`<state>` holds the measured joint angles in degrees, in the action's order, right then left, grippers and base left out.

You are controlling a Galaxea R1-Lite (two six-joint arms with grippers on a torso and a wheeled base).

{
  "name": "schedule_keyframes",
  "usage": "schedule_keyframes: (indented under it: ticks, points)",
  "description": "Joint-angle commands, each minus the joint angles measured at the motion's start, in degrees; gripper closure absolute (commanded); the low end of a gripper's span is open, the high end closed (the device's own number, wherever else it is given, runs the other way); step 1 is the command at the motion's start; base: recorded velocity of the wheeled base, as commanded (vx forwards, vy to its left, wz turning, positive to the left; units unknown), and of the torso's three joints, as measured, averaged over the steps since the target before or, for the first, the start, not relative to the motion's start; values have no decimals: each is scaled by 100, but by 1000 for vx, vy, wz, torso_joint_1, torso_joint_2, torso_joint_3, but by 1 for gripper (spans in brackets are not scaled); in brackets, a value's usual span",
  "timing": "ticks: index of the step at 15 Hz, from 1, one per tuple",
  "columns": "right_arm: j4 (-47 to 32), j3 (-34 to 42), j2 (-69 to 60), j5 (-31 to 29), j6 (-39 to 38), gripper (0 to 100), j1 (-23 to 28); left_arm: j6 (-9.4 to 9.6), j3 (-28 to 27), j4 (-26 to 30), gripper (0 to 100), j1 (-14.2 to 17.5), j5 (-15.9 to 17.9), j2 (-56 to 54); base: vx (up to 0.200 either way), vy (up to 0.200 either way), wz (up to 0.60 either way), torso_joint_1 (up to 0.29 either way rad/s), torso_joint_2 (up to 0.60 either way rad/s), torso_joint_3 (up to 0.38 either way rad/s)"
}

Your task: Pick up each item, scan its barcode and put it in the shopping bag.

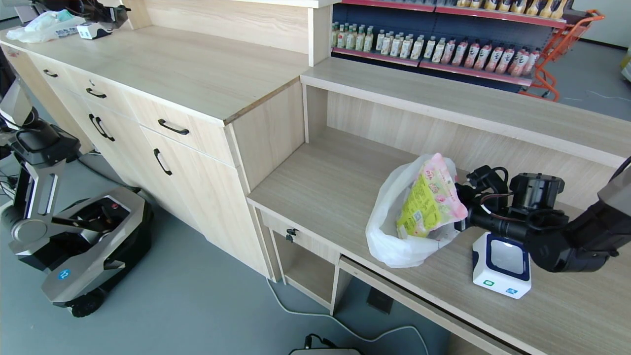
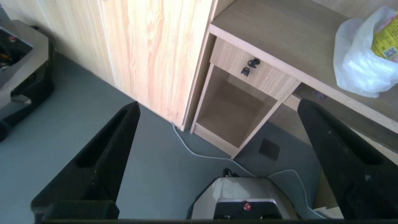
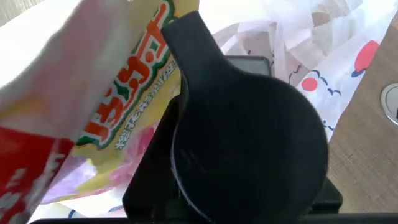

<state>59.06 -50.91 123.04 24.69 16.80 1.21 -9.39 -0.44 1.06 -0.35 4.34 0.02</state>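
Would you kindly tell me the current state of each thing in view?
White plastic shopping bag: open, sitting on counter.
Yellow-green and pink snack packet: tilted, lower end inside bag.
Right claw: shut on packet.
Left claw: open, empty.
White-and-blue box scanner: upright beside bag.
Small wooden drawer: shut.

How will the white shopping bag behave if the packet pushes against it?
The shopping bag looks thin and crumpled, so it probably folds rather than stands firm. It seems light, so the snack packet in the right end effector may drag it along.
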Motion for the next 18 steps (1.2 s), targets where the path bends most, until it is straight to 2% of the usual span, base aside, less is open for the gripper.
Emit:
schedule_keyframes:
  ticks: [1, 8, 18]
  points:
    - [105, -77, 335, -131, -1, 100, -6, -2, 0, -1, 0, 0, -3, -2, 0, 0, 0, 0, 0, 0]
    - [105, -385, 660, -192, -19, 100, 2, -2, 0, -1, 0, 0, -3, -2, 0, 0, 0, 0, 0, 0]
    - [79, -376, 721, -192, -28, 100, 11, -2, 0, -1, 0, 0, -3, -2, 0, 0, 0, 0, 0, 0]
